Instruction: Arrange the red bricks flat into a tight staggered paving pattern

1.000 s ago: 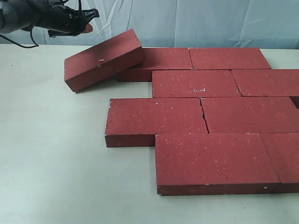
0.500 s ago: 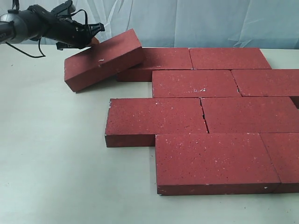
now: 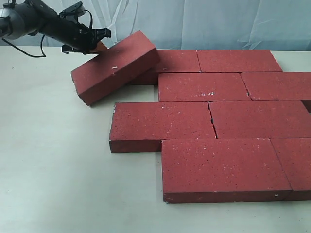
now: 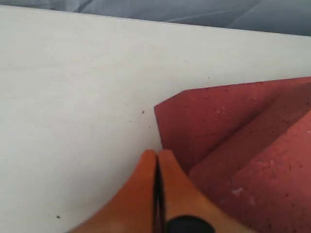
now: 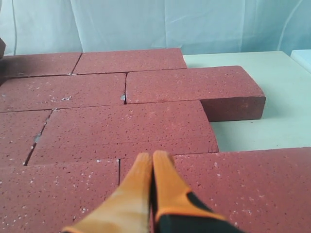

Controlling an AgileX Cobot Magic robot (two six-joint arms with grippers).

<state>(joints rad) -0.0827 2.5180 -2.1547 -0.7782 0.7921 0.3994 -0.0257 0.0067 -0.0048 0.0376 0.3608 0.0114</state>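
Observation:
Several dark red bricks (image 3: 204,86) lie flat in staggered rows on the table. One loose brick (image 3: 114,67) at the back left lies askew, its right end propped on a flat back-row brick (image 3: 172,60). My left gripper (image 3: 98,46) is shut, its orange tips pressed against this tilted brick's far long side. In the left wrist view the shut gripper (image 4: 157,154) sits by the tilted brick (image 4: 252,170), near a flat brick's corner (image 4: 194,121). My right gripper (image 5: 152,158) is shut and empty above the paved bricks (image 5: 126,126); it is out of the exterior view.
The pale table (image 3: 53,160) spreads wide to the left and front of the bricks. A light blue curtain (image 3: 204,22) hangs behind the table. In the right wrist view an end brick (image 5: 194,87) juts past its row beside bare table (image 5: 272,126).
My left gripper has come down and to the right against the tilted brick, which has slid toward the front right and turned slightly. The paved bricks have not moved.

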